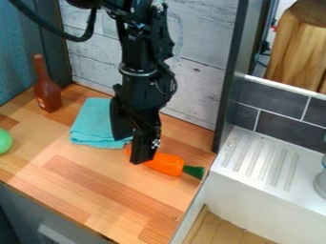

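The black gripper (128, 148) hangs low over the wooden counter, open, its two fingers apart. One finger stands in front of an orange carrot (167, 164) with a dark green top, hiding part of it; whether they touch, I cannot tell. The carrot lies on its side, its green end pointing right and its orange body also showing between the fingers. A folded teal cloth (93, 125) lies behind and left of the gripper, partly covered by the other finger.
A brown bottle (47, 91) stands upright at the back left. A green round object (4, 141) sits at the left edge. The wooden counter (96, 190) ends at the right beside a white sink with a ribbed drainboard (258, 164). A panelled wall rises behind.
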